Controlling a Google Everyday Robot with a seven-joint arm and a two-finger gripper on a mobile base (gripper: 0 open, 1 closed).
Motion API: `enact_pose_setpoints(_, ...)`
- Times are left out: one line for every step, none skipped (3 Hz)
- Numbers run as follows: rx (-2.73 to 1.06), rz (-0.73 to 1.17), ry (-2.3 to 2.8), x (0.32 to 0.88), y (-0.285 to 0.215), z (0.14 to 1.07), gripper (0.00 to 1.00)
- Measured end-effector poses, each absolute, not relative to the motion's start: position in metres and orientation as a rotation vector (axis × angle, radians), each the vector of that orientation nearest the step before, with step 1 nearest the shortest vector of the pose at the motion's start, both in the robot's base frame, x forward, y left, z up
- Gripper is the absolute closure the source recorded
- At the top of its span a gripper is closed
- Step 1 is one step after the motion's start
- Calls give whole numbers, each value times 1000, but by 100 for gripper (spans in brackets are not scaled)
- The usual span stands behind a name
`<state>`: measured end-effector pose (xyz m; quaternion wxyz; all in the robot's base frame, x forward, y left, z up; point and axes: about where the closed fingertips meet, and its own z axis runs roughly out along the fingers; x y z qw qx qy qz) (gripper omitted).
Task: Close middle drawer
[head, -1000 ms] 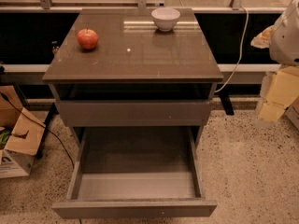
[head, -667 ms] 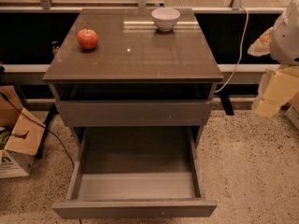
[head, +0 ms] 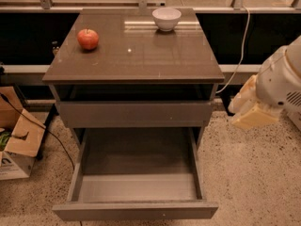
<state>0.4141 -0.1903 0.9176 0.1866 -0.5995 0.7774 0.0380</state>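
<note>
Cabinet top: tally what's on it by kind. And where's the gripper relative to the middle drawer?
Apple: 1
Bowl: 1
Total: 2
The gripper hangs right of the cabinet, apart from the closed middle drawer.

We're looking at a chunky, rounded white arm shell with a few small dark vent slits on its side. The gripper is pale cream-yellow and blocky, over at the far right.
</note>
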Motion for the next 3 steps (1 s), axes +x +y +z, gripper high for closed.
enact_pose_setpoints(-1671,205,2170,402,-176,873,87)
enact_pose_setpoints(-1664,300,2150,396,-164,827,100)
enact_pose_setpoints(-1624,428,2142,392,-155,784,100)
